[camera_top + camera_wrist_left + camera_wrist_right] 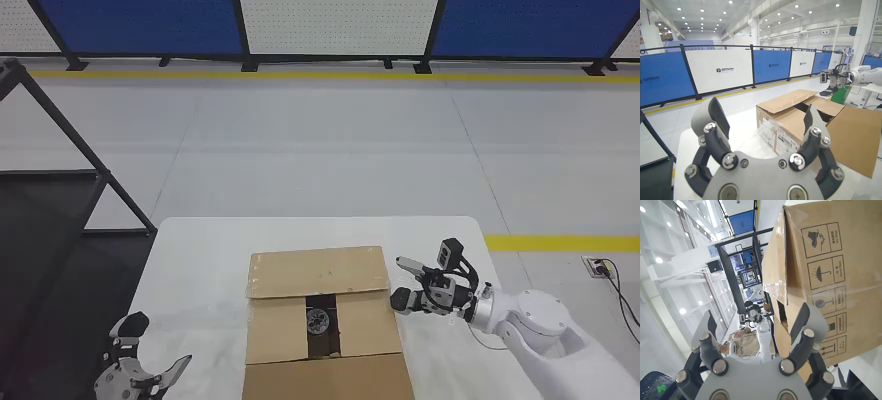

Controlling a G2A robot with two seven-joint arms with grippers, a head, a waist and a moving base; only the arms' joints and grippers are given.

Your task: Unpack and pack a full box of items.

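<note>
Table (200,260), white, carries the cardboard box (275,330) at its middle, its near flap (330,380) folded out and the other flaps over the top. I judge unpacking is only starting. My right gripper (403,282), fingers wide and empty, hangs just beside the box's right wall; next it must lift the far flap. My left gripper (152,350), wide too, sits near the table's left corner. Smallest, a dark round item (318,320) shows through the slit between the flaps
</note>
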